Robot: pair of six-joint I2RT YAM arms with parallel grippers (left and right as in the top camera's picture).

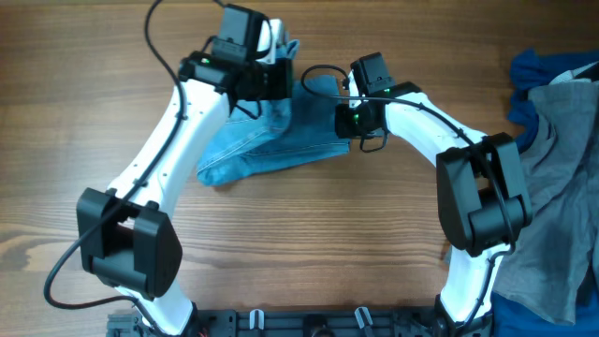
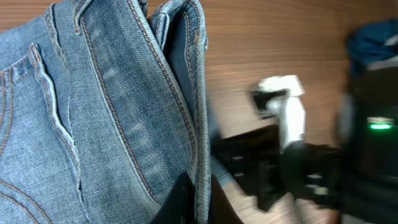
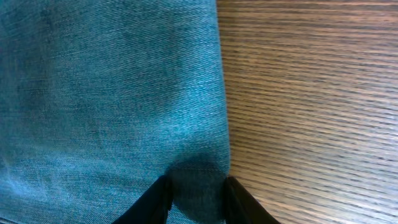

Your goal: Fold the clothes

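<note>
The jeans (image 1: 267, 145) lie between left tool (image 2: 189, 200) and right tool (image 3: 196, 196), both pinching.

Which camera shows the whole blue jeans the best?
The overhead view: it shows most of the jeans laid partly folded on the table, with one part lifted. The left wrist view shows stitched seams and a pocket up close; the right wrist view, just a plain edge between its jaws.

Front & centre of table (image 1: 309, 243) open — jeans (image 1: 267, 140) block rear-mid, garment pile (image 1: 562, 159) crowds rt edge.
</note>
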